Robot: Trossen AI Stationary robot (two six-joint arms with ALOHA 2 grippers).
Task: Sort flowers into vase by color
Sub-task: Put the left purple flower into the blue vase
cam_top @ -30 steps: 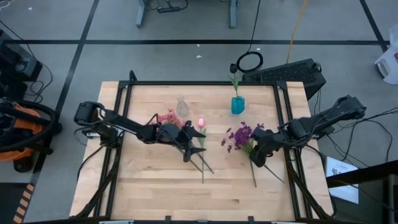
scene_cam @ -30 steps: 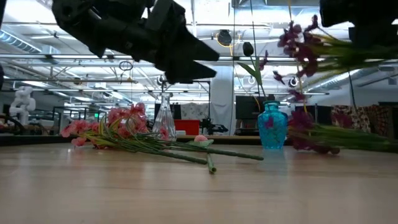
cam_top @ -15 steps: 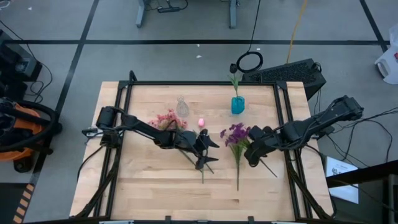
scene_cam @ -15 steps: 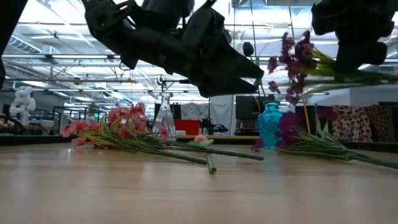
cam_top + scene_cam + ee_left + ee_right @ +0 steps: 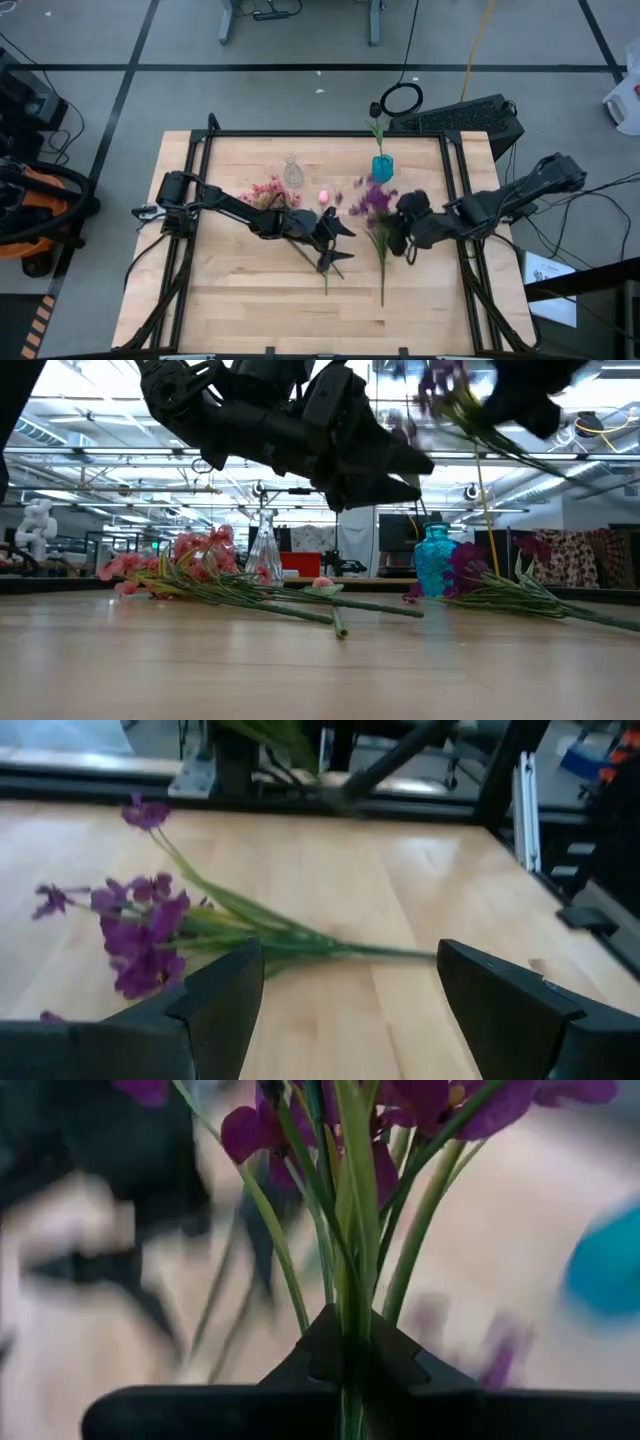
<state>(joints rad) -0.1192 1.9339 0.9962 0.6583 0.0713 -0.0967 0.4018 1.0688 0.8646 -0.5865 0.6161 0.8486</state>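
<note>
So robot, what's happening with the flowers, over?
Right gripper shut on purple flowers, lifted near blue vase. Left gripper open, empty, above pink flowers. Nothing blocking.

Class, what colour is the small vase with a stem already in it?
Blue-teal vase, clearest in the low view.

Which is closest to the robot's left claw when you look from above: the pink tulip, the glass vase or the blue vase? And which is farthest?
From the left claw in the high view:
1. Pink tulip, just beyond the claw.
2. Glass vase, farther back, on the left arm's side.
3. Blue vase, farthest, back toward the right arm.
</note>
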